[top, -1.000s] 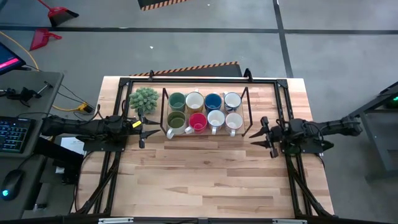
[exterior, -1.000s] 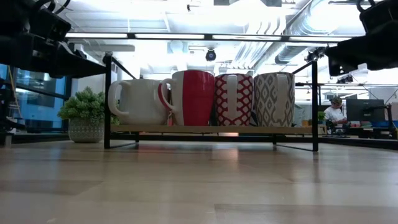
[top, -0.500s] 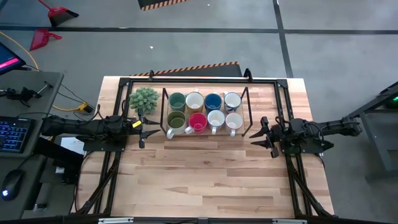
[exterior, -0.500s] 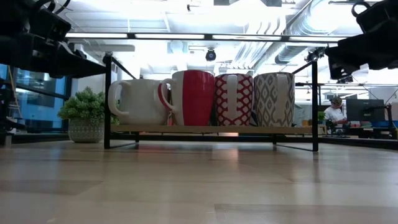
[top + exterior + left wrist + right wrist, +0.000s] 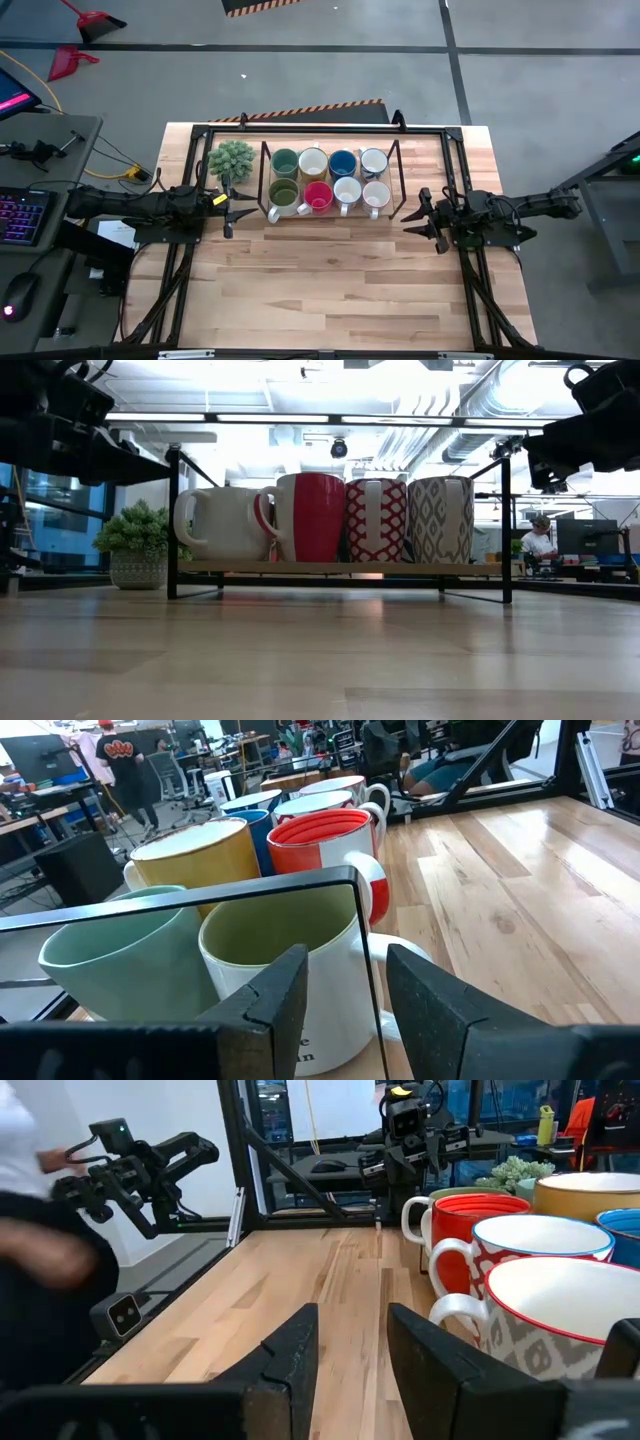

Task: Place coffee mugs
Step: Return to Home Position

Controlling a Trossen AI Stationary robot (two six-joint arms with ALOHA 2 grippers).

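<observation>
Broadly, by descending size. Table (image 5: 330, 300): pale wooden plank top edged by a black frame. Left arm (image 5: 130, 205) and right arm (image 5: 530, 207): dark, each reaching in level from its own side of the table. Rack (image 5: 340, 568): low black metal frame with a wooden board, standing at the far middle of the table. Coffee mugs (image 5: 347, 190): eight, all upright on the rack's board, two rows of four. Far row, from the left arm's side: teal-green mug (image 5: 285, 161), cream mug (image 5: 313, 161), blue mug (image 5: 343, 162), white mug (image 5: 374, 160). Near row: olive-green mug (image 5: 284, 192), red mug (image 5: 318, 195), then two white-lined mugs that the low view shows as a red-patterned mug (image 5: 377, 520) and a grey-patterned mug (image 5: 440, 520). Plant (image 5: 231, 158): spiky, green, potted, just beside the rack's left end. Left gripper (image 5: 229, 210): just beside the rack's left end, near the olive-green mug, jaws apart and holding nothing; its wrist view has that mug straight ahead of the gap, behind a rack bar. Right gripper (image 5: 420, 220): near the rack's right end, clear of it, jaws likewise apart and empty, with the grey-patterned mug nearest and none between the fingers.
</observation>
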